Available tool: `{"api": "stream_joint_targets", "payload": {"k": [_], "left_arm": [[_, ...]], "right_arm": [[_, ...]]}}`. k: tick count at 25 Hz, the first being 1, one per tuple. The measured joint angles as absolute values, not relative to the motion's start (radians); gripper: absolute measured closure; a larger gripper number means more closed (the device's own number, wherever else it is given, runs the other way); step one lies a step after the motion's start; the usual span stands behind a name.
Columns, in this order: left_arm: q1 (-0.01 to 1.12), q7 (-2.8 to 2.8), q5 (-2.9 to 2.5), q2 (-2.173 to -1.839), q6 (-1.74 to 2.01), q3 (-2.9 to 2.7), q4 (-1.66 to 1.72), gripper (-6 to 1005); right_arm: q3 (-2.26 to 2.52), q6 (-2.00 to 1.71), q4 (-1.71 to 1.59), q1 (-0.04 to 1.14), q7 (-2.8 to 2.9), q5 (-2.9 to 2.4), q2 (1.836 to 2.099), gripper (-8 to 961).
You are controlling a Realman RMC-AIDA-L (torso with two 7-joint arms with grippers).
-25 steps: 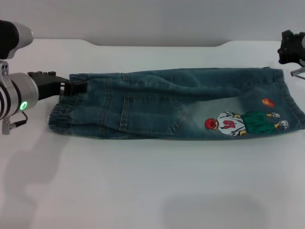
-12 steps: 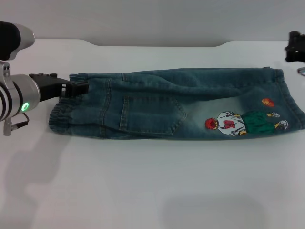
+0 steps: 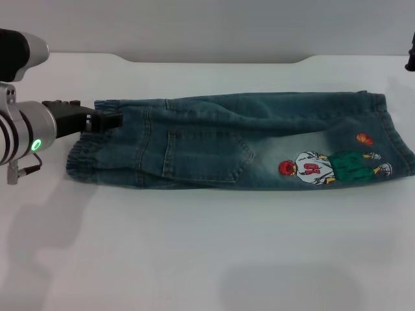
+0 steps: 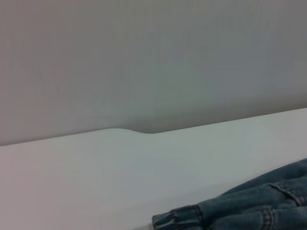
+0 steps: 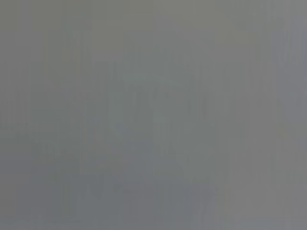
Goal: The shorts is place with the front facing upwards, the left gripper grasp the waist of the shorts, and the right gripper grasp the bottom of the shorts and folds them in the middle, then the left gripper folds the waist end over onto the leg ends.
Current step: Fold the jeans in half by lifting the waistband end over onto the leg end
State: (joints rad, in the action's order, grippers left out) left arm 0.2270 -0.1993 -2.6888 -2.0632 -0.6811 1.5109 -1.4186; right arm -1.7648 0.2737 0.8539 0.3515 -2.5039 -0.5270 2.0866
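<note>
head view: blue denim shorts (image 3: 246, 146) lie folded lengthwise mid-frame, cartoon print up; black left gripper (image 3: 107, 119) is open at waistband corner at left, likely for the second fold; right gripper (image 3: 411, 57) barely visible upper right, fingers unreadable | left wrist view: denim edge (image 4: 249, 211) lower right on white table (image 4: 96, 177) | right wrist view: blank grey

Legible text: none confirmed. The shorts (image 3: 214, 142) carry a cartoon figure print (image 3: 334, 166) on the leg end; red marks on the figure's white shirt may be a number, too small to read. No labels, brands or signs visible in the wrist views.
</note>
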Motion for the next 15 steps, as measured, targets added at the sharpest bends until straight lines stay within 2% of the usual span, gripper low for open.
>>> {"api": "stream_joint_targets", "payload": {"k": [4,9,12,15], "left_arm": [[0.235,-0.197,-2.671,-2.063,-0.681,1.511,-1.412,198],[0.245,-0.196,-2.663,-2.063,-0.682,1.511,-1.406,200],[0.250,-0.196,-2.662,-2.063,-0.683,1.511,-1.404,202],[0.260,-0.196,-2.661,-2.063,-0.686,1.511,-1.392,204]], "right_arm": [[-1.778,0.184,0.786,0.416,-2.520,-0.514,2.084,954],[-1.783,-0.104,0.764,0.491,-2.507,-0.556,2.082,954],[-1.808,-0.092,0.761,0.489,-2.507,-0.582,2.085,954],[-1.825,0.070,0.756,0.456,-2.530,-0.583,2.085,954]]}}
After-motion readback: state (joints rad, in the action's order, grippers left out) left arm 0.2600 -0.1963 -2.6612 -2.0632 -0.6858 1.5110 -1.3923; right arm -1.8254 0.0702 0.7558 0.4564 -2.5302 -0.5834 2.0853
